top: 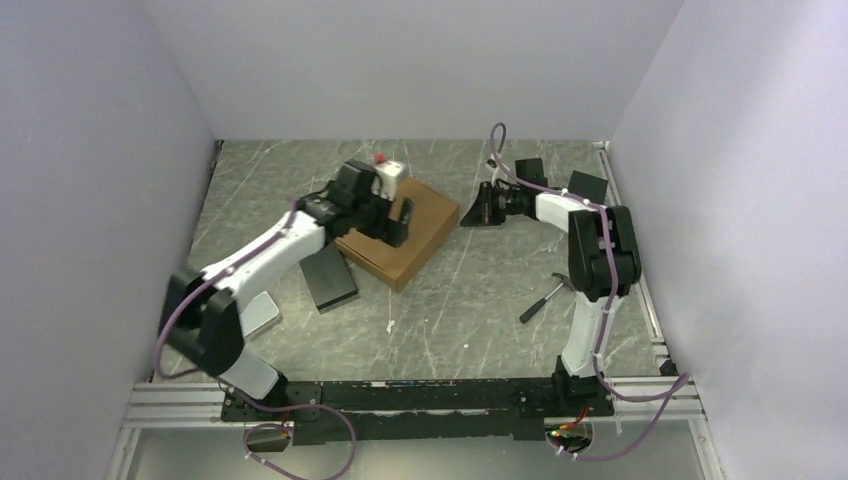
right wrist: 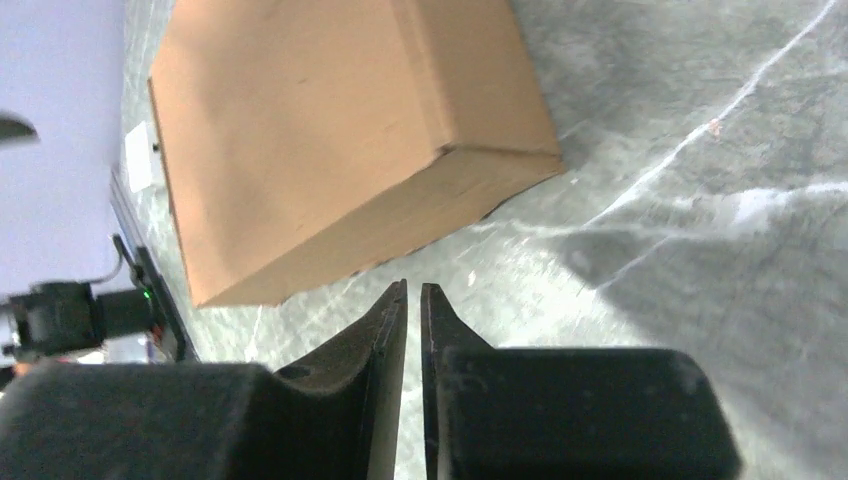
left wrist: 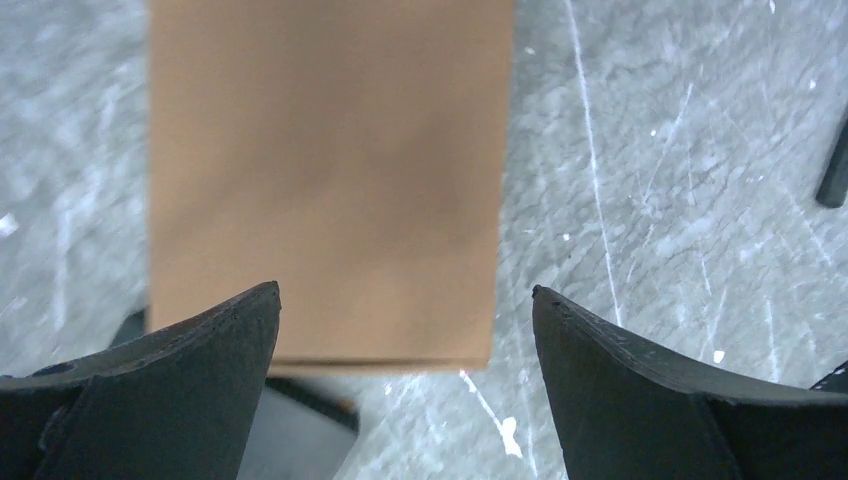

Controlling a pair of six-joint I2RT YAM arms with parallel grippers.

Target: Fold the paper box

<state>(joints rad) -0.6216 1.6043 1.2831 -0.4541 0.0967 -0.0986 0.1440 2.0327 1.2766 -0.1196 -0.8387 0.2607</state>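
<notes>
**Paper box closed on table; left fingers wide over it, right fingers nearly together at its corner**

The paper box (top: 405,240) lay flat on the grey marbled table (top: 470,320), lid down and sides squared up. It sat skewed to the table's edges, btwn the two arms and toward the far half. Plain brown top, no flap standing loose in any view.

The left gripper (top: 397,222) hung over the box's left part. Its fingers (left wrist: 190,390) were spread as wide as they looked able to go, w/ nothing btwn them. In the left wrist cam the brown top filled the gap and ran under the left finger, and bare table showed under the right one. The tips were clear of the lid.

The right gripper (top: 472,213) sat low at the box's right corner, pointing at it. Its fingers (right wrist: 330,390) were all but pressed together, only a thin slit btwn the tips, pinching nothing. A strip of table showed btwn tips and the box's side, so just beside, not touching.

A black block (top: 328,278) lay against or just beside the box's near-left edge; contact unclear. Beyond the block, further near-left of the box, sat a small grey tin (top: 258,312), partly under the left arm. A black-handled tool (top: 543,298), prob. a small hammer, lay well apart to the box's near-right, by the right arm. Pale walls (top: 400,60) closed in the far and side edges behind the box.
</notes>
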